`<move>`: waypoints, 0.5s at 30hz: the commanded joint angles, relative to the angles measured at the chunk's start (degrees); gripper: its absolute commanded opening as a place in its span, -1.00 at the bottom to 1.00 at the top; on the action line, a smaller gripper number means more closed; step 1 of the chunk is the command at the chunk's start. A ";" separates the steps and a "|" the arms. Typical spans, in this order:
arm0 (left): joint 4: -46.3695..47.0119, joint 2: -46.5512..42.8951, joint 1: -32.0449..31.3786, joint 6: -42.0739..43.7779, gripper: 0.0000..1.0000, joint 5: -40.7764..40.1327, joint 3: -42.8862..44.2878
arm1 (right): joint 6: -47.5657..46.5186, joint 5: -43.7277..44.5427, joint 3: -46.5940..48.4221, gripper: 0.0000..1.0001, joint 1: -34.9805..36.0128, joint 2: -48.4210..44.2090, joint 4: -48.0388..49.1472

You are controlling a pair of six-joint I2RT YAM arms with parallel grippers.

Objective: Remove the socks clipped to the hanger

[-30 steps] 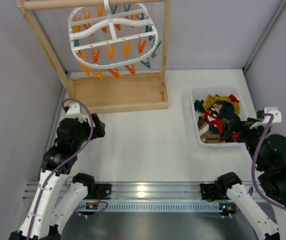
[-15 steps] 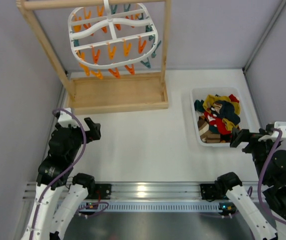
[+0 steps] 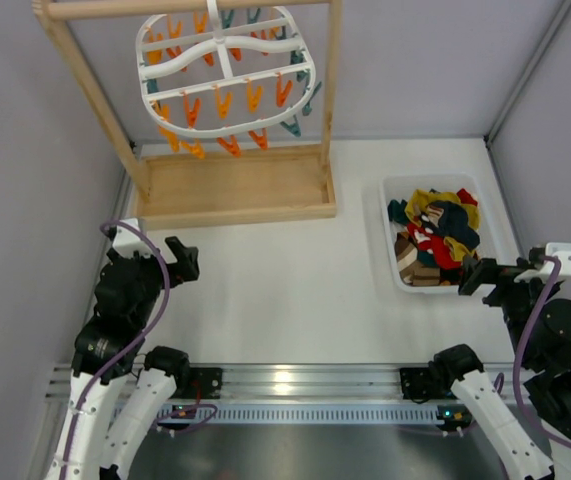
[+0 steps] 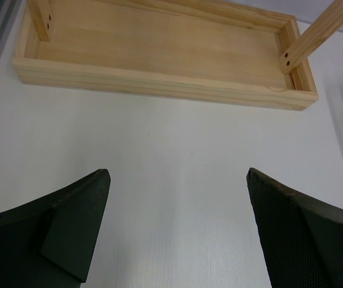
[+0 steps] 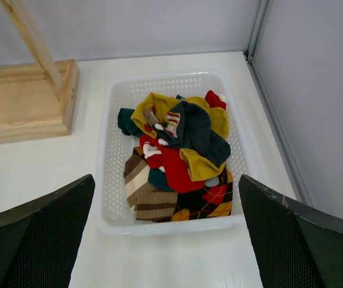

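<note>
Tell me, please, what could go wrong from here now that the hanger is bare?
1. The socks sit heaped in the basket, just ahead of the open right pincer; a forward swing might knock the basket or drag a sock out.
2. The hanger hangs free with empty clips dangling; an arm reaching there could snag one.

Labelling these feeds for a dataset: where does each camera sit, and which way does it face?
Top external: above and behind, looking down at the hanger, wooden frame and basket of socks; both arms show.
Left wrist: on the left arm, facing the frame's base; left end effector open.
Right wrist: on the right arm, facing the basket; right end effector open.
Shared: top and right wrist both show the socks.
</note>
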 commanded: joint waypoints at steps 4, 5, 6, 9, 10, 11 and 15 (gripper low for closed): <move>3.06 -1.35 0.29 0.09 0.98 -1.52 -0.12 | -0.39 -0.92 -0.67 0.99 0.86 1.19 -0.07; 3.15 -1.35 0.29 0.09 0.98 -1.52 -0.12 | -0.30 -1.10 -0.76 0.99 0.78 1.10 -0.16; 3.06 -1.44 0.29 0.17 0.98 -1.43 -0.12 | -0.30 -1.01 -0.76 0.99 0.86 1.10 -0.16; 3.06 -1.88 0.29 0.17 0.98 -2.21 0.06 | -0.30 -1.10 -0.76 0.99 0.78 0.83 -0.07; 3.06 -2.14 0.29 0.09 0.98 -2.74 0.06 | -0.30 -1.10 -0.76 0.99 0.78 0.92 -0.07; 2.97 -2.49 0.29 0.09 0.98 -3.01 0.06 | -0.21 -1.19 -0.76 0.99 0.86 1.01 -0.07; 3.06 -4.78 0.29 -0.18 0.98 -3.53 -0.20 | -0.30 -1.10 -0.67 0.99 0.86 1.36 -0.16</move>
